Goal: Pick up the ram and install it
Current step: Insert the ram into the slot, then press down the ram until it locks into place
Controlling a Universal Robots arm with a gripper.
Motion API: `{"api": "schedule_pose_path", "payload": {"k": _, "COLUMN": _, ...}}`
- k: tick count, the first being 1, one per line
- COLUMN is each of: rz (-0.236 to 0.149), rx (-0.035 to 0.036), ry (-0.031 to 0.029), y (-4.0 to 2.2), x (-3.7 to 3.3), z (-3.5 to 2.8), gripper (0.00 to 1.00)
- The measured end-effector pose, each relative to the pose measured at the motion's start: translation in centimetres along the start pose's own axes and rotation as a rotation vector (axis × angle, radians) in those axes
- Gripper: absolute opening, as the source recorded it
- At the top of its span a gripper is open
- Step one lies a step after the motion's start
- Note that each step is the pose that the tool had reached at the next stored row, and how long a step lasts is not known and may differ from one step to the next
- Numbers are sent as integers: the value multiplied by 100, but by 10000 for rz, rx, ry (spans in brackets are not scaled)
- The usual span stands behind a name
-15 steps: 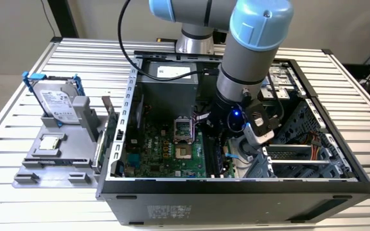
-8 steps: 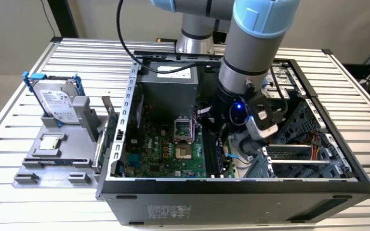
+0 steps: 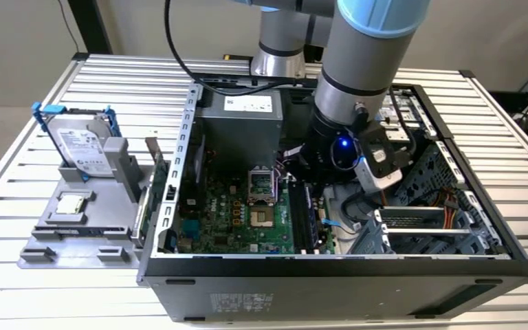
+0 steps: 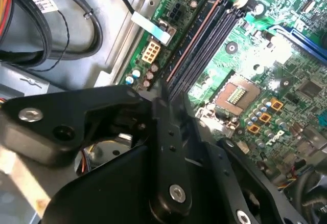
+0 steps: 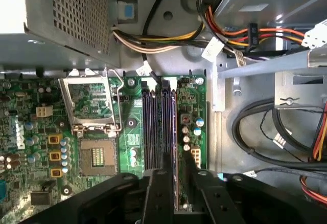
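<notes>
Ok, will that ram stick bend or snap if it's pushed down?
Probably stiff along its length: the ram is a thin flat strip standing on edge in line with the motherboard slots. Likely light, but fragile to sideways force. The gripper pinches its flat faces, so it might slip.

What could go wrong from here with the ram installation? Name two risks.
1. The long, thin dark ram seems to sit along the outermost of the black motherboard slots. If it is slightly misaligned, pressing may jam or bend it.
2. The black gripper works close beside the small silver capacitors and could knock them.
</notes>
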State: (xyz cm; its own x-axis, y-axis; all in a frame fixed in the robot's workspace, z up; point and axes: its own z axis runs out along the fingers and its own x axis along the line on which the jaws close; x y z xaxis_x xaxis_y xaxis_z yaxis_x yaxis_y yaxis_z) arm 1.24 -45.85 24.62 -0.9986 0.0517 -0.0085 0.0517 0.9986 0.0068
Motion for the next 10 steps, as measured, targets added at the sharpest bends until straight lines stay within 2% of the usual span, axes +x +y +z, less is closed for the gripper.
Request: {"api": "schedule_pose_path", "payload": {"k": 10, "rz": -1, "rx": 6, "ry": 0, "y": 0, "x": 0, "z": -1, "gripper": 0}}
